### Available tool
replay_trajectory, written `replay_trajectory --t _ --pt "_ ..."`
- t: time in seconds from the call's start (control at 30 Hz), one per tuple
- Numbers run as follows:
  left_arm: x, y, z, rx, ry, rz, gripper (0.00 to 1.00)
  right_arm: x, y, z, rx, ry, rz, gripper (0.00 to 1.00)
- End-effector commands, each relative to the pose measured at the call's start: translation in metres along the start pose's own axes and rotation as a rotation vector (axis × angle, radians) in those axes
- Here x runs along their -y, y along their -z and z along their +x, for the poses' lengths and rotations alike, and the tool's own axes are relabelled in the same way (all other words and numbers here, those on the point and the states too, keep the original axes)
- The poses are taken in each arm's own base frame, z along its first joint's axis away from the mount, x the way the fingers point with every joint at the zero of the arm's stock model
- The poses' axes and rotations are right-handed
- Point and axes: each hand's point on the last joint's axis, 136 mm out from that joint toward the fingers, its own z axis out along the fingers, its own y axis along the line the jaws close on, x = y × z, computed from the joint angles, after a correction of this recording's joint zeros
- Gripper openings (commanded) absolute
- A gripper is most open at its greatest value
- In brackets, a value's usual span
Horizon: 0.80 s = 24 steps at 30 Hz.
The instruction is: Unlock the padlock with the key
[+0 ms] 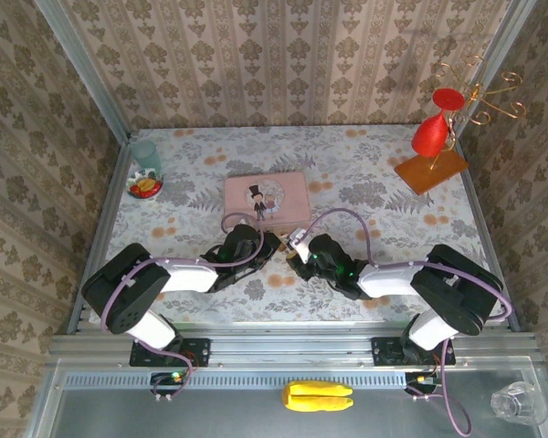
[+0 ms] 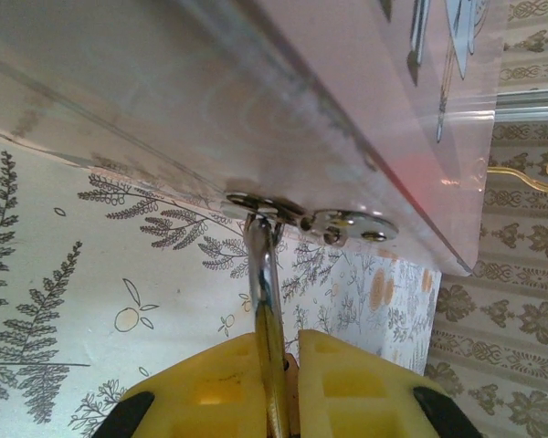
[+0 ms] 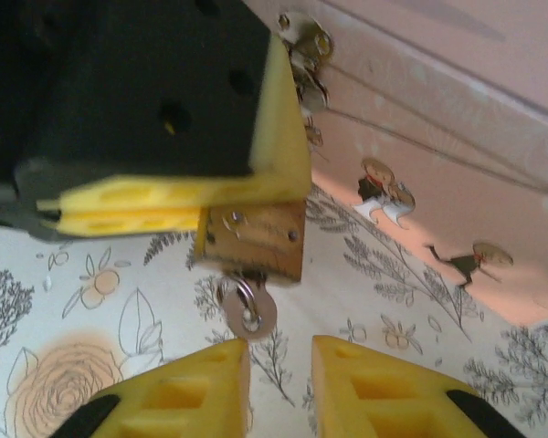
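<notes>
The tiny brass-gold padlock (image 3: 253, 240) hangs at the front side of the pink rectangular tin with a figure picture (image 1: 266, 195). The tin lies in the middle of the flower-patterned worktop (image 1: 365, 164). The left claw (image 2: 276, 365) is closed tight on the padlock, with its yellow fingers (image 2: 365, 383) pressed on both sides. The right claw (image 3: 280, 365) stands open with a clear gap and holds nothing. The small silvery key (image 3: 248, 310) hangs from the underside of the padlock, just above one fingertip of the right claw.

From above, both arms meet just in front of the tin, and their wrists cover the padlock. The left wrist view shows the thin silvery shackle (image 2: 263, 265) going up into the metal hasp (image 2: 310, 217) of the tin. The right wrist view shows the brass body and the key with its ring.

The tin is closed, so its content cannot be told. At the far left a small bowl (image 1: 144, 188) holds colourful pieces, just beside a pale green cup (image 1: 147, 153). A red ornament on a wooden base (image 1: 432, 132) stands well apart at the far right.
</notes>
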Motion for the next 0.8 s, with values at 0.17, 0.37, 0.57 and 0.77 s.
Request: replay_trajectory --t 0.17,0.37,0.57,0.77 --pt "0.048 0.004 0.010 -0.030 -0.053 0.130 0.04 0.003 -0.011 -0.031 0.050 -0.031 0.035 0.21" --pt "0.039 0.006 -0.001 -0.002 -0.053 0.094 0.04 0.005 0.005 -0.033 0.074 -0.031 0.041 0.28" --pt "0.028 0.014 -0.016 0.029 -0.045 0.068 0.03 0.005 0.029 -0.024 0.155 0.011 0.035 0.43" --pt "0.026 0.022 -0.024 0.043 -0.058 0.052 0.03 0.008 0.033 -0.017 0.158 0.024 0.054 0.46"
